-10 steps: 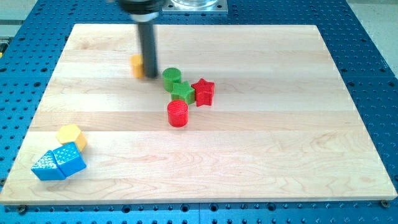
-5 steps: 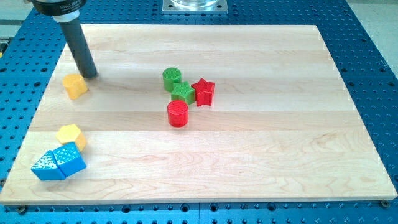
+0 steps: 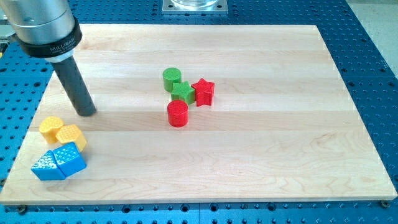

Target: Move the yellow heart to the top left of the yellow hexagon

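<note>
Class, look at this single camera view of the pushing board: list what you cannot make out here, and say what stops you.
1. Arm above the rod: cut off by the view's top edge.
2. Green block in front of the green cylinder: shape unclear, partly hidden by neighbours, including the red star.
3. Yellow heart and yellow hexagon: touching or barely apart, too small to tell.
4. My tip: exact contact point lost in shadow.

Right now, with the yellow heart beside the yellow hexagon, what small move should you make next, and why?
Probably I should draw my tip back toward the view's top right. The yellow heart already touches the yellow hexagon on its top-left side, and my tip stands apart from both, so another push might only disturb them or the blue blocks below.
</note>
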You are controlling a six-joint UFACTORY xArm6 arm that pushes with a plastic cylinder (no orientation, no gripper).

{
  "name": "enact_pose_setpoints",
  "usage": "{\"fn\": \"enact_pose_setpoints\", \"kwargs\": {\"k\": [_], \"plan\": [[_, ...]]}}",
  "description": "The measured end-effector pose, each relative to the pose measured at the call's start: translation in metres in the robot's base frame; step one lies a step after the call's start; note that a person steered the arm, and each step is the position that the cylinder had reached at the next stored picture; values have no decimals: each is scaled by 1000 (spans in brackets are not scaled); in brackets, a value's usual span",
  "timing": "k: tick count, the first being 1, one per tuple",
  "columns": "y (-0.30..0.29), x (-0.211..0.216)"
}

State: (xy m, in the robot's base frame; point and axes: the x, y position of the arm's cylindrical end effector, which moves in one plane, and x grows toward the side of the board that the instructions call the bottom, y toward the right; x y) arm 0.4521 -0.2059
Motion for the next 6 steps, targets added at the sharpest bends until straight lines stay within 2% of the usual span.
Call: {"fn": "enact_pose_setpoints", "kwargs": {"k": [4, 5, 6], "plan": [[4, 2], [32, 16], [35, 18]]}}
